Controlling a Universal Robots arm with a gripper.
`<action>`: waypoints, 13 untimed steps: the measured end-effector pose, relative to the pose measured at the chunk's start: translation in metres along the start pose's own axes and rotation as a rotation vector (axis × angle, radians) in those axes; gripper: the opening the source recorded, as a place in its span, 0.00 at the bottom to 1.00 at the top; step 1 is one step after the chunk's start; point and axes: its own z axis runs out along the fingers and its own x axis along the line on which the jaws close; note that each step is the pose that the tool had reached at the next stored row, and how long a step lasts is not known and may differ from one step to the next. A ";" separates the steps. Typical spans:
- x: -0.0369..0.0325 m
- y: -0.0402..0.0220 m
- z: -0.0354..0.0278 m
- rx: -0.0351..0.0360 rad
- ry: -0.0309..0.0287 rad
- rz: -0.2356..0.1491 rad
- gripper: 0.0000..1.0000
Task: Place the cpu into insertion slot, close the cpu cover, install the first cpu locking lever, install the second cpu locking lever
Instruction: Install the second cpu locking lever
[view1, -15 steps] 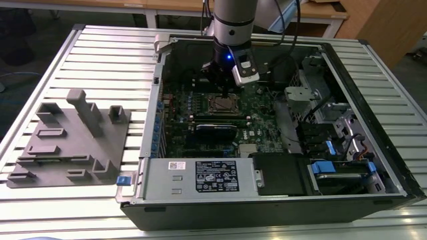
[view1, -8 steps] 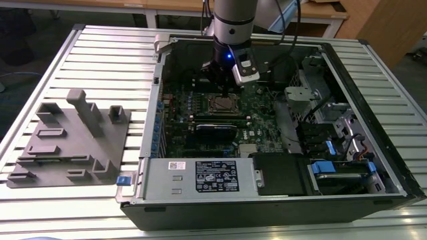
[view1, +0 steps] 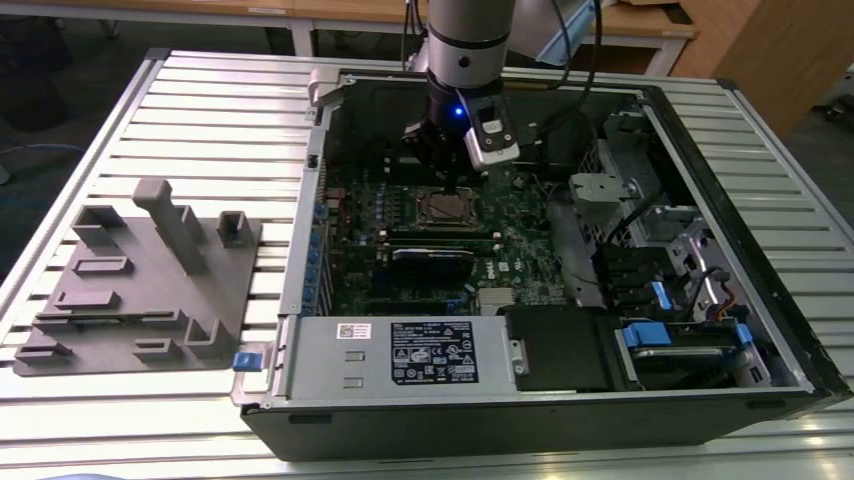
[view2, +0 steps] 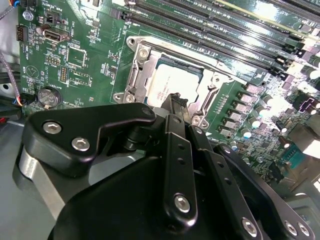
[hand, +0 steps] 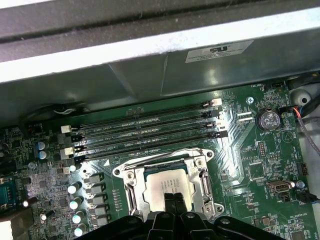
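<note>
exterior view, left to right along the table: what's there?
Grey moulded fixture tray with upright posts → small blue clip at the case edge → open black computer case, near wall → green motherboard with the gripper above its silver-rimmed insertion slot → blue-tabbed drive bays.

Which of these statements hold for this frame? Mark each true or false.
1. The cpu lies in the insertion slot. True.
2. The hand hangs beside the grey fixture on the table. False: it is over the socket inside the open computer case.
3. Four long memory slots run beside the socket. True.
4. The hand's fingertips stand wide apart in the first wrist view. False: they are pressed together over the chip.
5. The coin battery sits on the cpu. False: it sits apart on the green board.
</note>
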 end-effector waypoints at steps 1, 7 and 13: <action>0.0000 0.0000 0.0000 0.0001 0.0000 0.000 0.11; 0.0000 -0.0001 -0.0009 0.0008 0.0002 0.000 0.11; -0.0003 0.0003 -0.0069 0.0002 0.0001 0.000 0.11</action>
